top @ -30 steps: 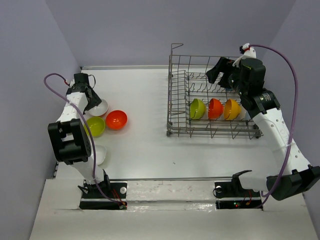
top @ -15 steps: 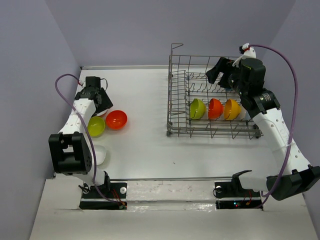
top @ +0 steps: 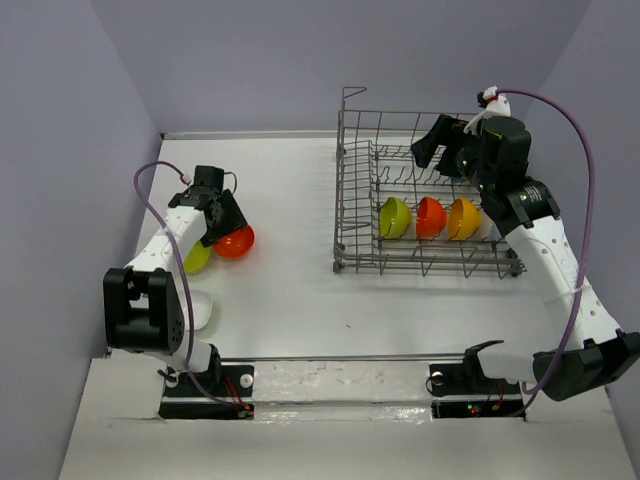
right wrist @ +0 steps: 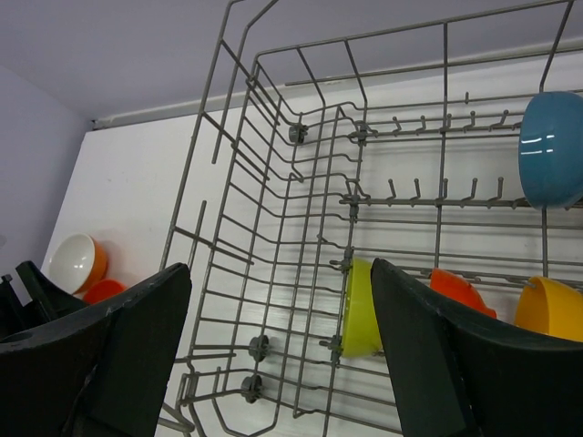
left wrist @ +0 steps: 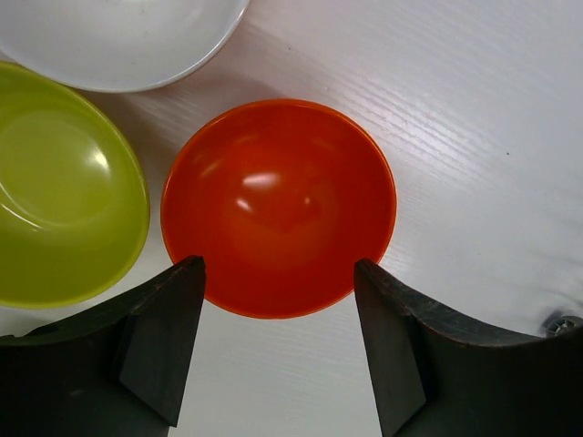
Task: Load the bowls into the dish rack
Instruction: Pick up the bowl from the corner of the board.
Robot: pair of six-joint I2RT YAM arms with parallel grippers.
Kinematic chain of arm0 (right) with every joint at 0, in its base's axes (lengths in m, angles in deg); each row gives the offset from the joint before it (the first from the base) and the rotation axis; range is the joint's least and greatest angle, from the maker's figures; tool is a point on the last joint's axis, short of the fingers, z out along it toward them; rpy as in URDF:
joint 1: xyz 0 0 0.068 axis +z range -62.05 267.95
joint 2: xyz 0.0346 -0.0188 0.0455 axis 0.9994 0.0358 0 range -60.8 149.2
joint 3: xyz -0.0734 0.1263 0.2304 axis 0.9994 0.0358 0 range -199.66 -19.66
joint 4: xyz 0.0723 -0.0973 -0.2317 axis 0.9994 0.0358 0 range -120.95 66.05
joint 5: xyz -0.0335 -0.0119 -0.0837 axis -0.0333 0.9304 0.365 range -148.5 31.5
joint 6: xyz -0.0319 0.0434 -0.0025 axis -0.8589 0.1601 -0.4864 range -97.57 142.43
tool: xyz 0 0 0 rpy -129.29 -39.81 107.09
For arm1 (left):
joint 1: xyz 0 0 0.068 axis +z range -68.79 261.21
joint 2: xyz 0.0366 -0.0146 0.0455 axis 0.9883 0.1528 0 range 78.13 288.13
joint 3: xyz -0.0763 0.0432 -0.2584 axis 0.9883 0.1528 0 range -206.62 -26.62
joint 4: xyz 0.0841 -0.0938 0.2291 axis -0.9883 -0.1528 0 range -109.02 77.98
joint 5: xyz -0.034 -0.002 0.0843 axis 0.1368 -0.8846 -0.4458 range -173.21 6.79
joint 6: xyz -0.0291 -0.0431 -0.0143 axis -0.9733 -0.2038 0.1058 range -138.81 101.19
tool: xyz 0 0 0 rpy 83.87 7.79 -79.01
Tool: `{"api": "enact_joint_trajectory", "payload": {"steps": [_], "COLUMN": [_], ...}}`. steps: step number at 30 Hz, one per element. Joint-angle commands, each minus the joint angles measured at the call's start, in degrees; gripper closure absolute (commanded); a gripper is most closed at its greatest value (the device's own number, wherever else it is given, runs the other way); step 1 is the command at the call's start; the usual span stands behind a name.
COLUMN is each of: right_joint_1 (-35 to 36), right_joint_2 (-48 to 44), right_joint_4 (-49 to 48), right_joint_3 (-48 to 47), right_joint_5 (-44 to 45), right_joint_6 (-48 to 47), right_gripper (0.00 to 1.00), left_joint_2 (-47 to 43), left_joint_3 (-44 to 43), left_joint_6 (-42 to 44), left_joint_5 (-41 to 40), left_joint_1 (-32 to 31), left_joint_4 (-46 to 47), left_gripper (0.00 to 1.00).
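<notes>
A red-orange bowl [left wrist: 278,205] sits upright on the table right under my left gripper [left wrist: 278,269]. That gripper is open, its two fingertips flanking the bowl's near rim with nothing held. A lime green bowl [left wrist: 64,223] and a white bowl [left wrist: 118,41] lie next to it. From above, the left gripper [top: 228,222] overlaps the red-orange bowl [top: 238,243]. The dish rack [top: 352,215] holds lime [top: 395,217], red-orange [top: 431,216] and orange-yellow [top: 463,218] bowls on edge, plus a blue bowl [right wrist: 551,150]. My right gripper [right wrist: 281,269] hovers open and empty over the rack.
Another white bowl [top: 200,310] lies near the left arm's base. The grey side walls stand close on the left and right. The rack's tall wire sides [right wrist: 273,137] rise below the right gripper. Bare white table [top: 290,270] lies between the loose bowls and the rack.
My left gripper has swung from the white bowl at the far left toward the right and nearer, ending over the red-orange bowl. The right arm has not moved.
</notes>
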Motion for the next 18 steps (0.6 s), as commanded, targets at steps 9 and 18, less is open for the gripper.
{"api": "enact_joint_trajectory", "payload": {"steps": [9,18], "right_joint_1": [0.51,0.51], "right_joint_2": [-0.58,-0.58], "right_joint_4": [-2.75,-2.84], "right_joint_3": [0.56,0.56], "right_joint_5": [-1.37,-1.81], "right_joint_6": [-1.13,-1.21], "right_gripper": [0.15,0.15], "left_joint_2": [-4.08,-4.96], "left_joint_3": [1.72,0.66], "left_joint_6": [-2.62,-2.27], "left_joint_5": [-1.81,-2.35], "left_joint_1": [-0.54,-0.54], "left_joint_4": [-0.85,-3.14], "left_gripper": [0.25,0.24]}}
